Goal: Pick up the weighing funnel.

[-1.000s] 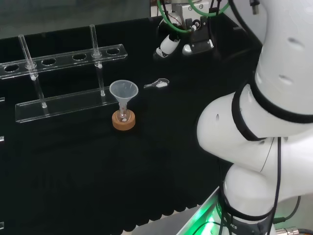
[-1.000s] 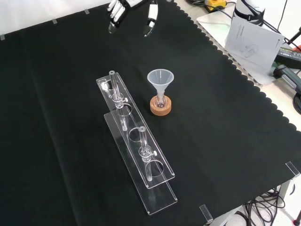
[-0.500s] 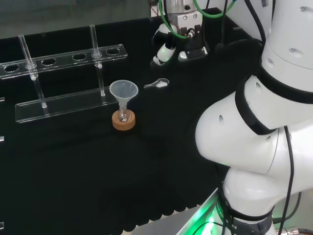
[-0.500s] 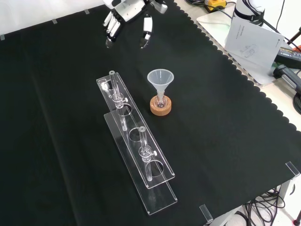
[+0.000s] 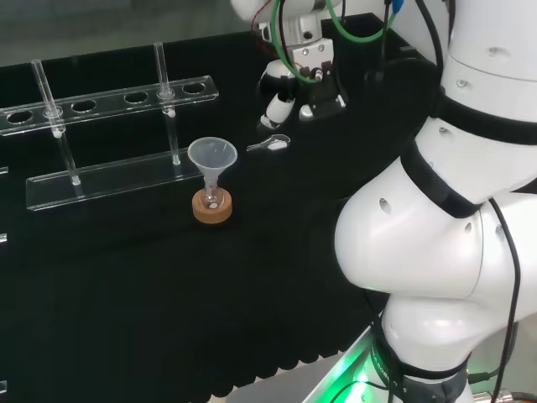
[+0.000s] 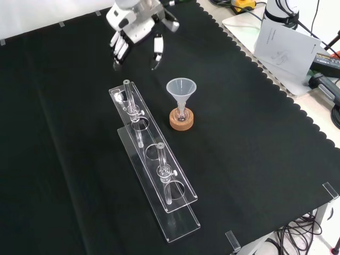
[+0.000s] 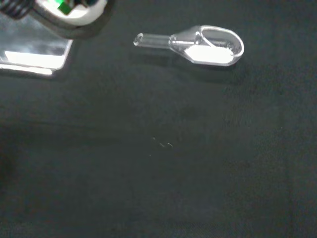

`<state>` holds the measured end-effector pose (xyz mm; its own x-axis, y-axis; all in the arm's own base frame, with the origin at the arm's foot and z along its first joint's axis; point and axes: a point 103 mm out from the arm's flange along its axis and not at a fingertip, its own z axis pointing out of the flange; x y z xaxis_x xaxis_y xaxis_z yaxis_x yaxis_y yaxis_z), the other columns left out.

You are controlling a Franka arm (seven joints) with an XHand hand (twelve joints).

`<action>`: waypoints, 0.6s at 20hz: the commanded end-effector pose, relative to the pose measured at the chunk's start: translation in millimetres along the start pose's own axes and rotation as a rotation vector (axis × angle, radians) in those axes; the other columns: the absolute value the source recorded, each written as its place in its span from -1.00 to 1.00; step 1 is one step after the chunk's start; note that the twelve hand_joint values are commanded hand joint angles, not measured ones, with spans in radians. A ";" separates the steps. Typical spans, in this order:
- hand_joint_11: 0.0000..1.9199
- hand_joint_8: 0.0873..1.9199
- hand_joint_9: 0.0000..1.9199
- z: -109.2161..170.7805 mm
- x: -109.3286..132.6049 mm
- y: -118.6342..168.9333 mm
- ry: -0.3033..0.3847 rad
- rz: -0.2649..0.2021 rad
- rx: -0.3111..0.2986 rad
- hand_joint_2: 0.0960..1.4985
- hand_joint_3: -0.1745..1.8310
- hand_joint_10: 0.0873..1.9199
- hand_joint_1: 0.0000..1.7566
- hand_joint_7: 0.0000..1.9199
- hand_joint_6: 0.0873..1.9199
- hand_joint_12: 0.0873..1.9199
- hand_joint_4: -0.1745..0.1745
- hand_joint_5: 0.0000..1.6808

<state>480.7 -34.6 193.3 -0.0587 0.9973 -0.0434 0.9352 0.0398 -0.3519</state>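
Note:
The weighing funnel (image 5: 270, 143), a small clear scoop with a short stem, lies on the black cloth just right of the big funnel in the head view. In the wrist view the weighing funnel (image 7: 198, 44) holds a patch of white powder in its bowl. The hand (image 5: 304, 57) hangs above and slightly beyond it, fingers pointing down and spread, touching nothing. From the front, the hand (image 6: 133, 24) comes in at the top, its fingers (image 6: 118, 49) and thumb apart, and it is open.
The big funnel (image 5: 211, 155) stands in a small flask on a cork ring (image 5: 212, 207). A long clear test tube rack (image 5: 109, 96) with upright tubes lies to its left; the rack (image 6: 151, 159) runs diagonally in the front view. Papers (image 6: 284, 42) lie off the cloth.
The hand has come down and closer to the weighing funnel, moving left in the head view and lower in the front view. The weighing funnel has not moved.

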 end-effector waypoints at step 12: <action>-0.60 -0.33 -0.36 44.2 -33.5 48.9 -0.087 0.033 0.019 -0.24 -0.32 -0.46 -0.03 -0.64 -1.00 0.34 -0.27 -0.33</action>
<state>508.3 -61.3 143.4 -0.0608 0.9891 -0.1338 0.9308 0.0078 -0.3653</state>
